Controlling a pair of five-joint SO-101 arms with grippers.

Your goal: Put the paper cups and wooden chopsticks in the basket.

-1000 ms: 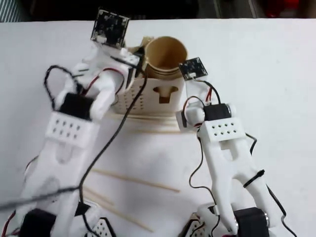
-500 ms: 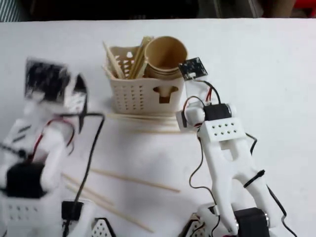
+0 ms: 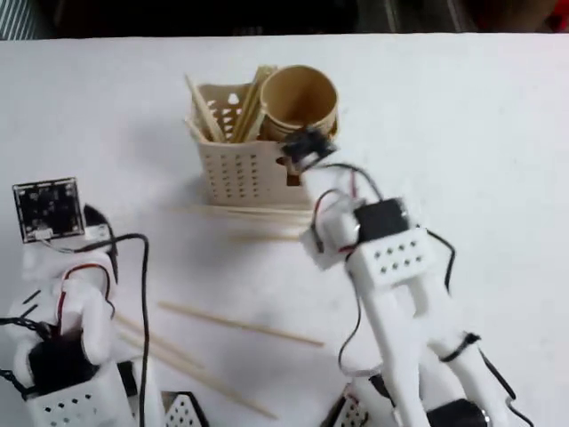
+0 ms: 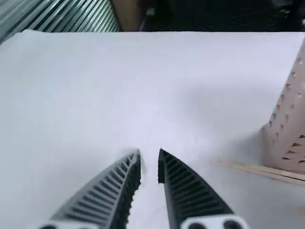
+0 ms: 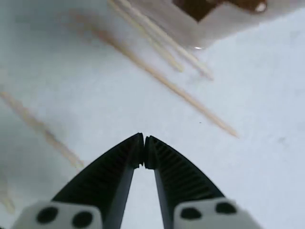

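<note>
Left pincer (image 4: 149,153) ajar, right pincer (image 5: 143,139) closed

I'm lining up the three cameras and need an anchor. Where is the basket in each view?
High view: the basket stands at upper centre.
Left wrist view: its perforated wall sits off to one side beyond the left gripper.
Right wrist view: its cutout wall lies beyond the right gripper.
Shared landmark: the chopsticks lying along its foot.

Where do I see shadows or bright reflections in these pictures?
Left wrist view: a soft shadow lies on the table beside the basket. Right wrist view: a bright spot shines on the basket's edge. High view: the table is evenly lit, the room behind dark.
</note>
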